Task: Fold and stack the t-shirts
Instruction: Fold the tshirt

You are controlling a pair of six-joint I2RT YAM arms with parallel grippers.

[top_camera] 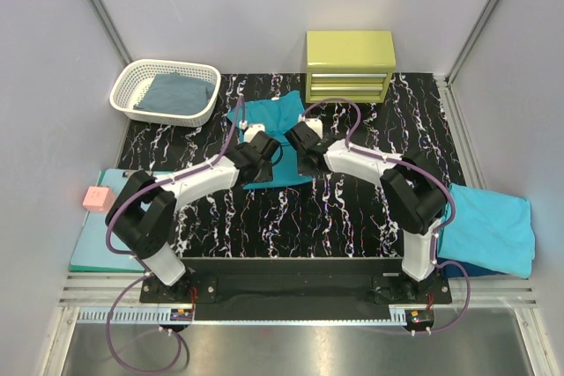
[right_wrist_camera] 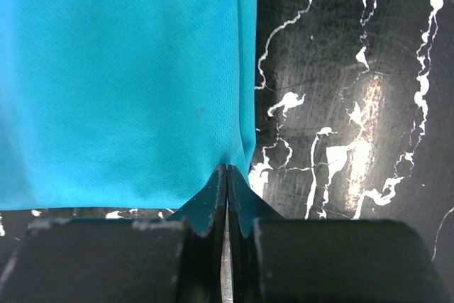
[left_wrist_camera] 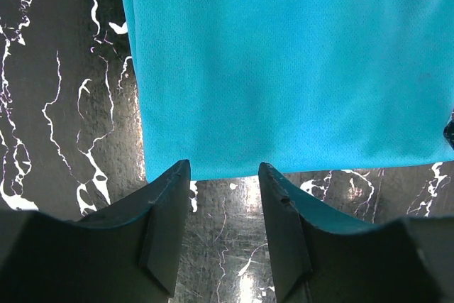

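A teal t-shirt (top_camera: 267, 117) lies partly folded on the black marbled table (top_camera: 352, 209), at the middle back. Both arms reach to its near edge. My left gripper (top_camera: 263, 143) stands open at the near hem. In the left wrist view its fingertips (left_wrist_camera: 177, 175) just touch the hem of the teal t-shirt (left_wrist_camera: 284, 69), and only bare table shows between them. My right gripper (top_camera: 301, 140) is at the near right corner. The right wrist view shows that gripper (right_wrist_camera: 227, 169) shut, pinching the corner of the teal t-shirt (right_wrist_camera: 120, 83).
A white basket (top_camera: 132, 77) at the back left holds a folded grey-blue shirt (top_camera: 176, 92). A yellow-green drawer box (top_camera: 350, 65) stands behind the teal shirt. A lighter turquoise shirt (top_camera: 489, 226) lies over a dark blue one (top_camera: 463, 266) at the right. A mint-green clipboard (top_camera: 92, 239) with a pink block (top_camera: 95, 198) lies at the left.
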